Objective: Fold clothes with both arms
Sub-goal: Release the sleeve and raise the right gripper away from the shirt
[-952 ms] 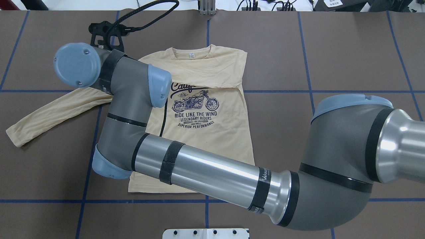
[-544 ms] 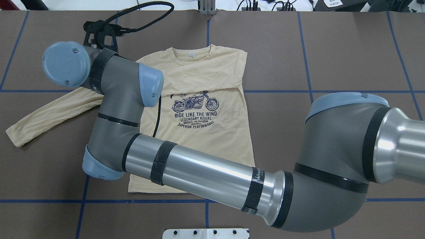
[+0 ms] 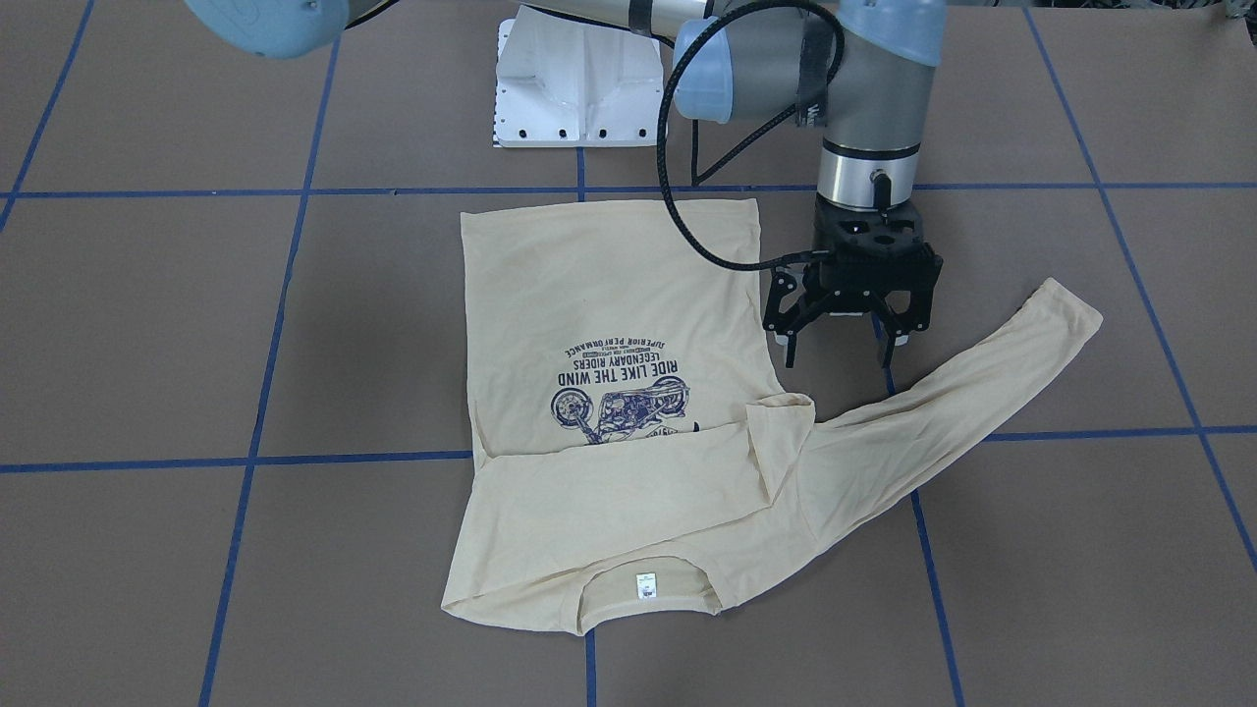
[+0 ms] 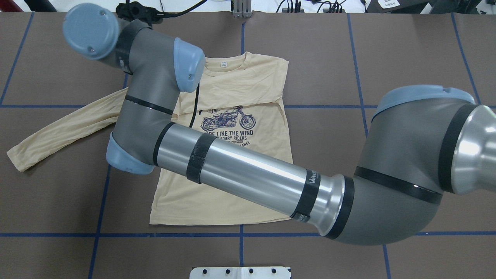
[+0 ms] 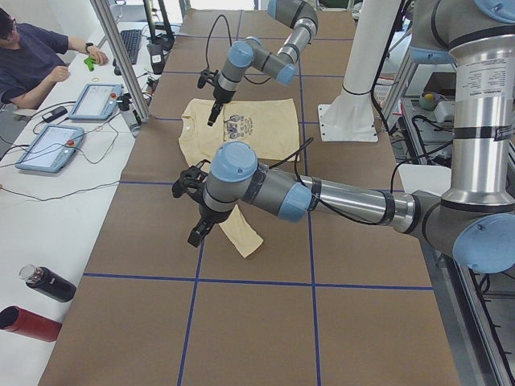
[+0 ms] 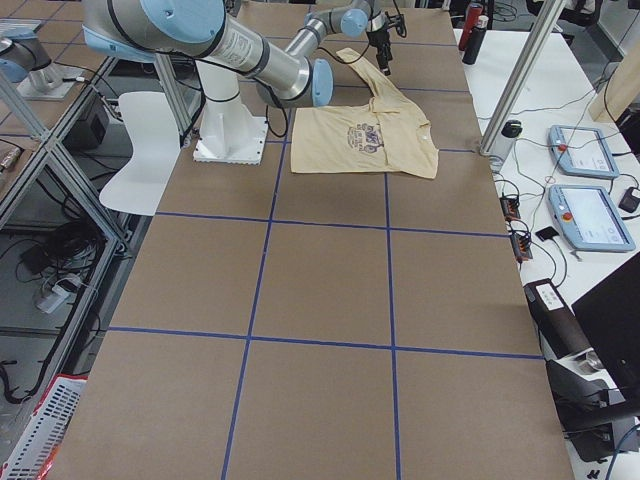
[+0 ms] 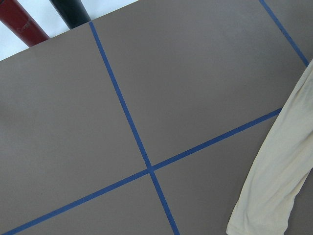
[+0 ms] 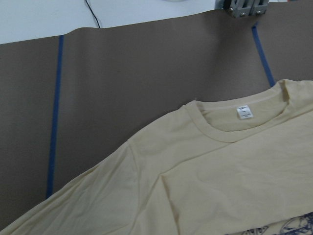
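Early, we judge: 1 sleeve (image 3: 609,481) lies folded across the T-shirt (image 3: 609,295), the other sleeve (image 3: 962,383) outstretched. Beside the T-shirt the right gripper (image 3: 838,349) gapes empty; the left gripper (image 5: 195,232) is empty too, but whether it is open we cannot tell.

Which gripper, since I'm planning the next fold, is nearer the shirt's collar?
Right. The right gripper hangs open by the shoulder end of the outstretched sleeve, close to the collar; the left gripper is out by that sleeve's cuff, farther off.

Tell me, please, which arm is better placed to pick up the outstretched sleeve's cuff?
Left, I'd judge. The left hand hangs near the cuff, which shows in its wrist view; the right hand hovers open up by the shoulder.
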`<state>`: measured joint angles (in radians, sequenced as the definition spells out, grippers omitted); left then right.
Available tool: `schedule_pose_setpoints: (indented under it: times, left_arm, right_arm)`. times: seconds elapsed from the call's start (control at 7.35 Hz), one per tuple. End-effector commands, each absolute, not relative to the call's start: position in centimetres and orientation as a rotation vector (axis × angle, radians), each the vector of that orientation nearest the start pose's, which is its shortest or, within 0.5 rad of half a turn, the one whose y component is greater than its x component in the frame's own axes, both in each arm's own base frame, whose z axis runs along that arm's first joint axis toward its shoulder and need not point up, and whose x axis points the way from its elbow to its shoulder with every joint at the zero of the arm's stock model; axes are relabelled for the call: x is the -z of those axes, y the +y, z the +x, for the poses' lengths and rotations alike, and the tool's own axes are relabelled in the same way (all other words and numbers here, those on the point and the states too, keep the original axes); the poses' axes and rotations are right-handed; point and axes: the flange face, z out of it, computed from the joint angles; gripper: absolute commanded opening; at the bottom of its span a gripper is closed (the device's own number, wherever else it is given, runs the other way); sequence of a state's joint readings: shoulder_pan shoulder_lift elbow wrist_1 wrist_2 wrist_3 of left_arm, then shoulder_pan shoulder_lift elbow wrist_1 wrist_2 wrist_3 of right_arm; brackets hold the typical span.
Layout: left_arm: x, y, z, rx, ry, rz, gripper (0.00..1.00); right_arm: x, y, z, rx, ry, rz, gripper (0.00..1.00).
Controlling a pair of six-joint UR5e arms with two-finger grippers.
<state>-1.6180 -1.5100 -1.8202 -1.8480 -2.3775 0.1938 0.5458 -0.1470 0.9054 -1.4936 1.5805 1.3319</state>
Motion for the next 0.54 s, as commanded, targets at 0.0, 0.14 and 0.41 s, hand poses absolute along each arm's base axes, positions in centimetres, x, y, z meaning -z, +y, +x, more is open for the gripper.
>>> schedule_pose_setpoints:
  times: [0.0, 0.14, 0.41]
  left_arm:
    - [-53.2, -48.0, -3.5, -0.398, 0.768, 0.507, 1.0]
    - [-52.9, -47.8, -2.0, -0.33, 0.798, 0.47, 1.0]
    - [-55.4, -44.3, 1.8, -0.238, 0.797, 0.486, 1.0]
  right_arm:
    - [-1.9, -58.0, -55.0, -0.193, -0.773, 0.209, 1.0]
    - [-5.9, -58.5, -50.0, -0.154, -0.784, 0.191, 1.0]
    - [-16.5, -57.4, -38.5, 0.011, -0.731, 0.246, 1.0]
